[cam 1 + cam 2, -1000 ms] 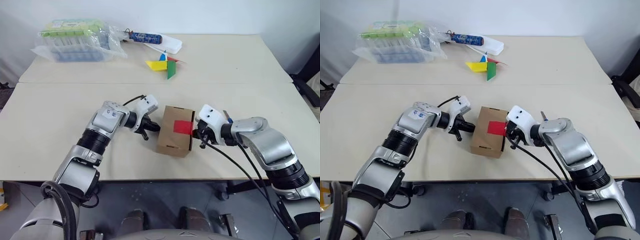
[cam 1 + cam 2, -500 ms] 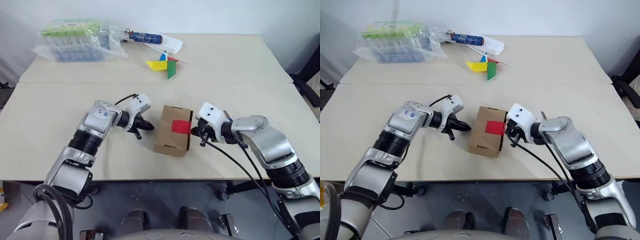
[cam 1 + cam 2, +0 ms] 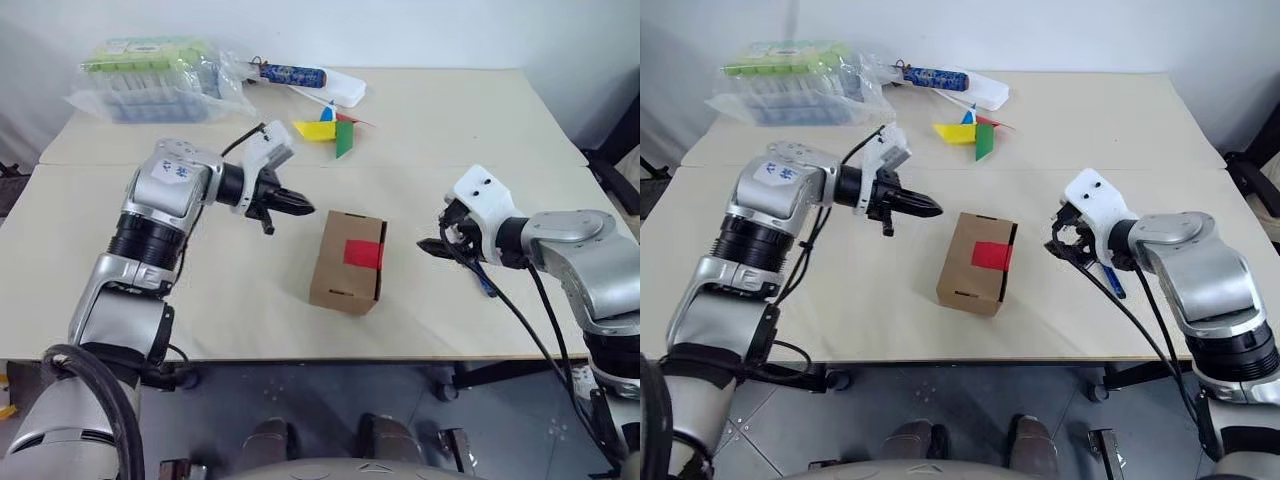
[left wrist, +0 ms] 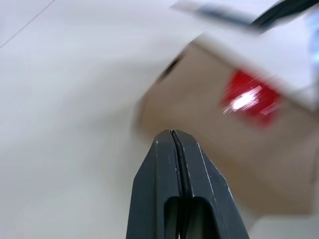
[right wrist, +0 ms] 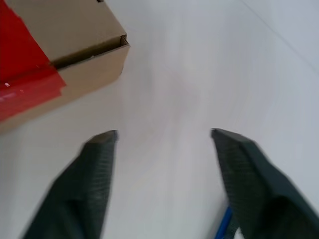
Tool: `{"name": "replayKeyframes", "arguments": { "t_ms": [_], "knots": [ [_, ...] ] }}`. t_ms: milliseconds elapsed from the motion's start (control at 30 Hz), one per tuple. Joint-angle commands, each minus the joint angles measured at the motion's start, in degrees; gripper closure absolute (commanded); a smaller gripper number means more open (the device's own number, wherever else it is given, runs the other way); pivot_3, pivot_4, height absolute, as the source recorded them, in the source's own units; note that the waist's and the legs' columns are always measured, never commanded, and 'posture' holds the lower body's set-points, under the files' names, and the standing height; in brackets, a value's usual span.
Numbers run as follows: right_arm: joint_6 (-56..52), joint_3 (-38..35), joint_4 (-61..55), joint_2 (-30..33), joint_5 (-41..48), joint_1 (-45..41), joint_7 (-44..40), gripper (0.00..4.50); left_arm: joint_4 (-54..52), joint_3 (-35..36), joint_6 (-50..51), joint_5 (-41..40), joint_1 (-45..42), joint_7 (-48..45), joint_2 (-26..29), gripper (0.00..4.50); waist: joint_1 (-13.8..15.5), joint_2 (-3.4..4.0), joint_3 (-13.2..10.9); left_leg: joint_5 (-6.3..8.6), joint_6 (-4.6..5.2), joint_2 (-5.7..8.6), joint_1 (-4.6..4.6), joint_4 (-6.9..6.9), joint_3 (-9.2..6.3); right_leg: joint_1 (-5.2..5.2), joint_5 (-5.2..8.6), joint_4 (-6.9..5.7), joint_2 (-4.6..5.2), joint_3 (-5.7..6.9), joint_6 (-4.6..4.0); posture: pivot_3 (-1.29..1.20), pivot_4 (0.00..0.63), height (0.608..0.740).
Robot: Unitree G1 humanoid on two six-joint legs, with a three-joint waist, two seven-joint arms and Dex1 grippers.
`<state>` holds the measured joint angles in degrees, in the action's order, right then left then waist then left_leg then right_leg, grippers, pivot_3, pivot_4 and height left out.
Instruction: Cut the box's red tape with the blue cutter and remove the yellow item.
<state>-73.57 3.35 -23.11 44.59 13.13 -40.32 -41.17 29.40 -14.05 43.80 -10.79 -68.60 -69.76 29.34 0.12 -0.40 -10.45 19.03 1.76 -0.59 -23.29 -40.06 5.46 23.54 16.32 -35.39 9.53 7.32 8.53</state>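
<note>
Cardboard box (image 3: 349,261): lies alone near the middle of the tabletop (image 3: 480,130), closed, with no gripper touching it; a second ago both grippers were pressed in at its two sides.
Red tape (image 3: 364,254): unbroken, running across the top face and over the edge at the box's 3 o'clock side.
Left gripper (image 3: 298,207): has lifted away and now hangs at the box's 10 o'clock, well clear of it; fingers (image 4: 174,164) shut tight together on nothing.
Right gripper (image 3: 1060,238): has pulled back to the box's 3 o'clock, with bare tabletop between them; fingers (image 5: 99,154) now spread wide and empty, where earlier they were closed against the box.
Blue cutter (image 3: 1111,280): lies on the tabletop under the right gripper, at about 5 o'clock from its fingertips; a blue end (image 5: 223,226) also peeks out beside one finger in the right wrist view.
Yellow item: not visible; judged to be inside the sealed box.
Far clutter: plastic package (image 3: 150,75), patterned tube (image 3: 290,74) and pinwheel (image 3: 330,130) sit at the box's 11 to 12 o'clock, well apart.
Meaning: the box appears to have been positioned and released; the opened right fingers close above the cutter suggest picking it up is the step in hand. Cutting and removal are not yet begun.
</note>
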Motion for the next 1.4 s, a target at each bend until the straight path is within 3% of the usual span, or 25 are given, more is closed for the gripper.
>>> {"name": "replayKeyframes", "arguments": {
  "t_ms": [33,200,433,1000,1400],
  "knots": [
    [-10.6,-5.0,-6.1,-5.1,1.9,-3.4,4.7,0.05,1.4,-0.9,-1.8,0.2,-2.2,-3.1,-0.7,4.5,-0.3,0.0,0.0,0.0,0.0,0.0,0.0,0.0,0.01,0.03,0.0,-0.02,0.0,-0.01,0.0,0.0,0.15,0.74],
    [-18.6,-7.5,-7.9,-13.9,0.5,-4.8,12.4,0.02,3.9,-4.4,-5.7,2.9,-2.3,-5.0,-2.5,4.5,-0.2,0.01,0.0,-0.01,-0.02,0.0,0.02,0.02,0.03,0.08,0.01,-0.14,0.0,-0.02,-0.02,0.0,0.15,0.74],
    [-18.9,-7.4,-8.8,-18.3,1.9,-1.4,18.1,0.02,6.1,-6.8,-9.1,5.4,-1.2,-6.2,-5.2,4.5,0.1,0.01,0.0,-0.01,-0.02,0.04,-0.01,0.02,0.01,0.08,0.01,-0.13,0.0,-0.04,-0.01,0.0,0.15,0.74],
    [-18.9,-11.4,-10.3,-23.2,9.2,-3.5,24.0,0.02,8.5,-7.7,-12.6,8.6,-0.3,-6.3,-6.6,4.5,-0.2,0.03,0.0,-0.01,-0.02,0.01,0.03,0.02,0.05,0.12,0.01,-0.19,0.0,-0.09,-0.02,0.0,0.15,0.74],
    [-18.9,-8.0,-8.4,-21.1,15.4,-1.0,27.0,0.02,8.5,-7.6,-12.9,9.2,0.0,-5.7,-7.6,4.5,-0.1,0.03,0.0,-0.01,-0.01,0.02,0.03,0.01,0.04,0.11,0.01,-0.18,0.0,-0.1,-0.01,0.0,0.15,0.74]
  ]
}}
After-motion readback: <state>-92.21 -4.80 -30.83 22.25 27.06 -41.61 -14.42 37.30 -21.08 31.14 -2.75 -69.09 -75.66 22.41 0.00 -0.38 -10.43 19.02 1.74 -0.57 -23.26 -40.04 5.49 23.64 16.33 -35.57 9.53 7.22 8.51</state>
